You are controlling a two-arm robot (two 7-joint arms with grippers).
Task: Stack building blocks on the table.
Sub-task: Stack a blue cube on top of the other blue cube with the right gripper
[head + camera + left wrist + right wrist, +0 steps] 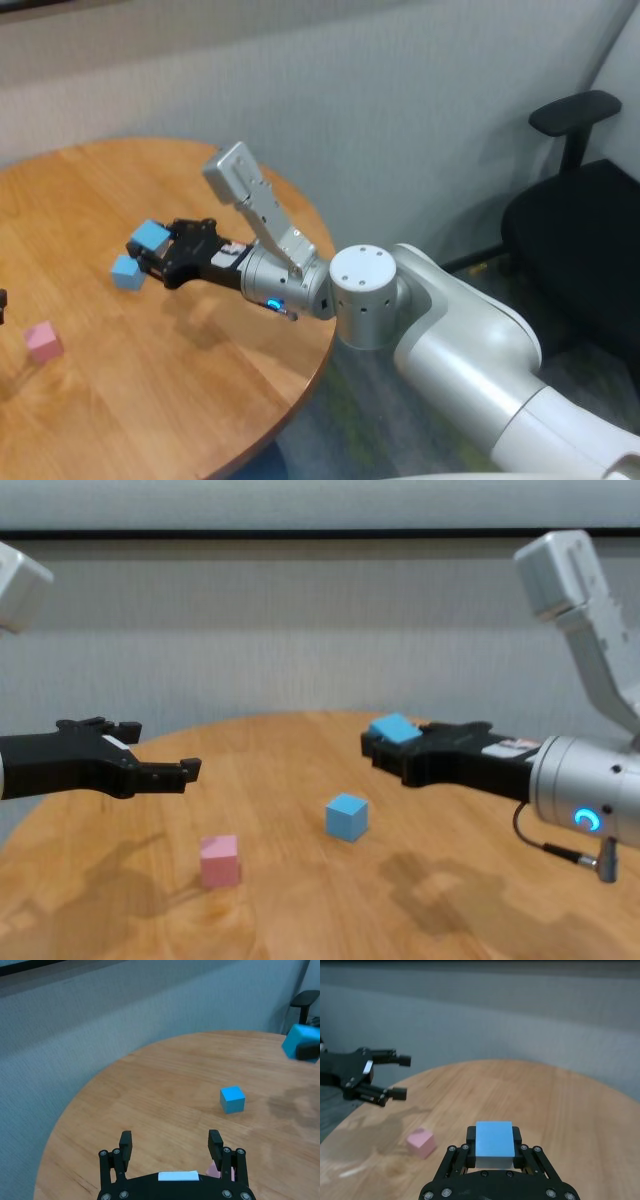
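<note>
My right hand (385,742) grasps a light blue cube (395,727) above the tabletop (300,900); the second blue cube (347,816) lies below-left. My left hand (190,768), spread, hovers higher than the pink cube (220,860), to its left.

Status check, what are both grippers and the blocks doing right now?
Right gripper shut on blue block, airborne. Left gripper open, empty. Second blue block and pink block on table, apart. Nothing in the way.

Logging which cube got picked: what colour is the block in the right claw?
Light blue block, best seen in the right wrist view.
</note>
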